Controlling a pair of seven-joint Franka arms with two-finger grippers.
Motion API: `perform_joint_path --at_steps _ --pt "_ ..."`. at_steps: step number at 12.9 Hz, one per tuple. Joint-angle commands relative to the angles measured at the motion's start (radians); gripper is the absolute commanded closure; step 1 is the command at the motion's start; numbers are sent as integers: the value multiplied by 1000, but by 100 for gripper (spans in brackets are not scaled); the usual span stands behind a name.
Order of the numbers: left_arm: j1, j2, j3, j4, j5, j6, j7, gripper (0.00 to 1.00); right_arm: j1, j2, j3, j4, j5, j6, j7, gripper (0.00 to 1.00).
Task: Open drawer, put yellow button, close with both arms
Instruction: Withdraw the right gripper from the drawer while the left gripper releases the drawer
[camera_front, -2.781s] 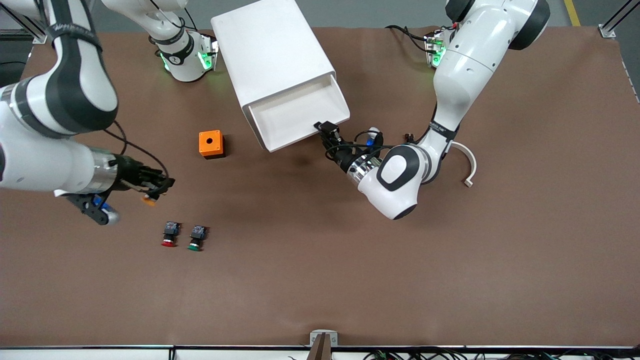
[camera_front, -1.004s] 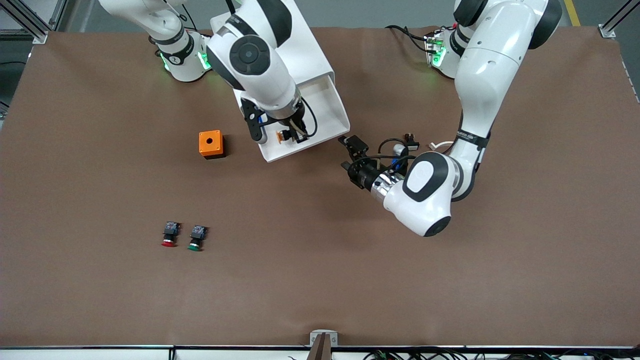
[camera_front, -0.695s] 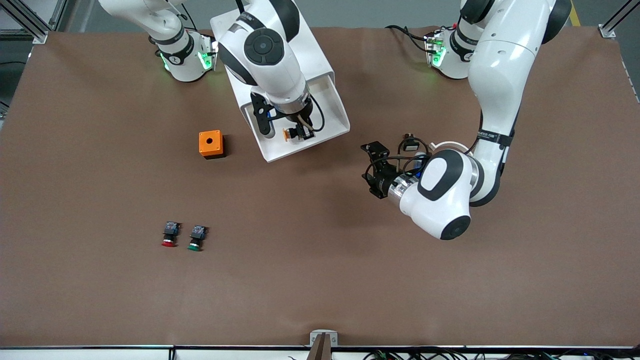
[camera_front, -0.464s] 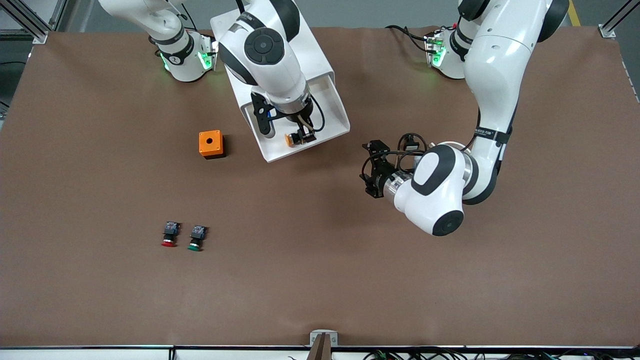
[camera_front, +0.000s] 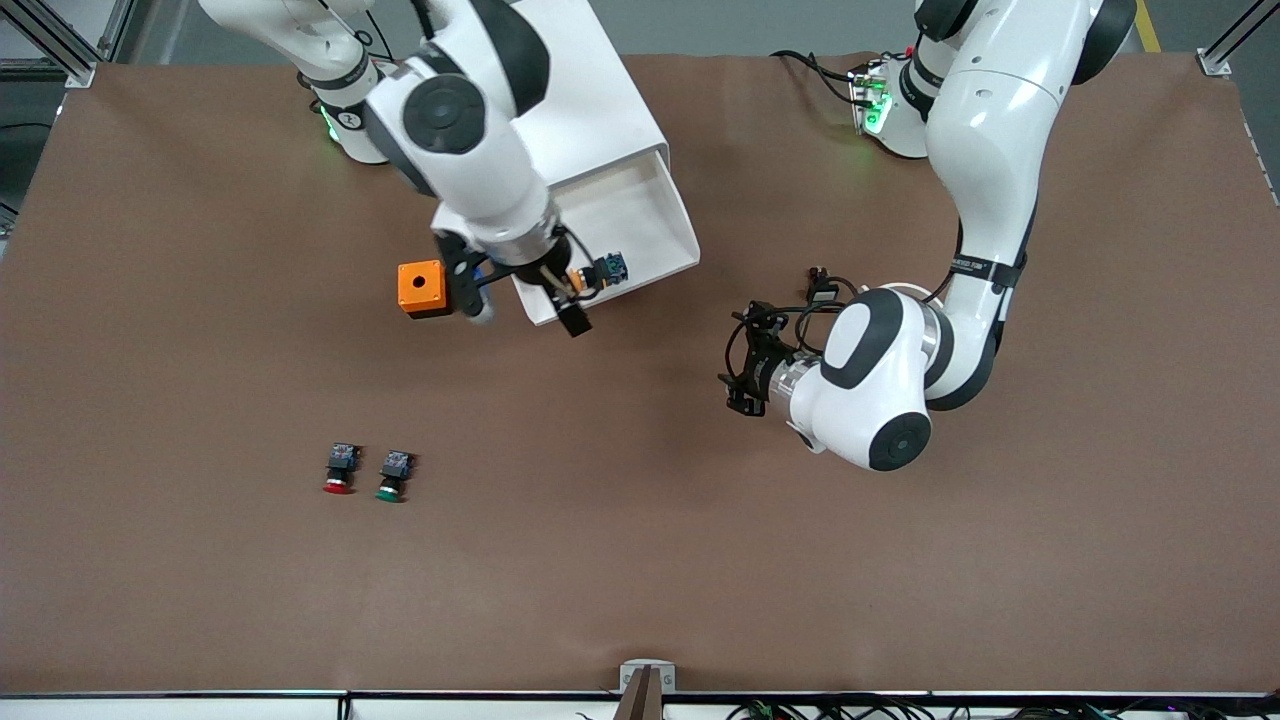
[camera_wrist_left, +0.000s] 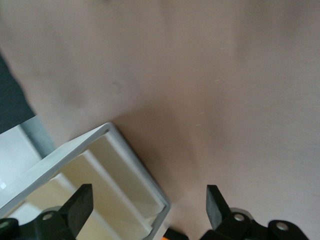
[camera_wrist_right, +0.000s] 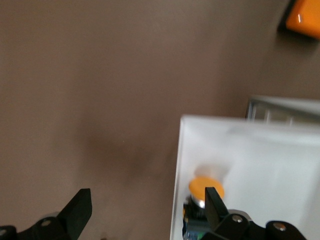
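The drawer (camera_front: 655, 205) stands pulled out of the white cabinet (camera_front: 545, 100). The yellow button (camera_front: 598, 271) lies on its side in the drawer, close to the front wall. It also shows in the right wrist view (camera_wrist_right: 206, 188), inside the drawer's rim (camera_wrist_right: 179, 165). My right gripper (camera_front: 566, 303) is open and empty over the drawer's front edge, and its jaws (camera_wrist_right: 146, 210) stand wide apart. My left gripper (camera_front: 745, 385) is open and empty over bare table, toward the left arm's end from the drawer. Its wrist view (camera_wrist_left: 147, 207) shows a corner of the cabinet (camera_wrist_left: 145, 175).
An orange box (camera_front: 423, 288) with a round hole sits beside the cabinet, toward the right arm's end. A red-capped button (camera_front: 339, 470) and a green-capped button (camera_front: 393, 476) lie side by side nearer to the front camera.
The right gripper carried the yellow button into the drawer, let it go and drew back over the drawer's front edge. The left gripper left the drawer front and moved away over the table.
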Motion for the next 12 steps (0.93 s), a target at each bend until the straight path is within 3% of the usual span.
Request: perform_joint_path --at_steps 1,4,9,12 --pt "-14 -26 3 -5 67 51 113 1 -59 -11 -47 89 0 -107 -310 0" --pt "-12 -60 3 -8 85 80 338 1 -51 -11 -188 145 15 -177 -649 0" --pt "-14 -55 3 -8 88 105 377 1 -57 -75 -466 150 95 -276 -1189 0" --pt "-25 -63 -3 -8 138 125 417 1 -59 -140 -570 146 102 -311 -1516 0"
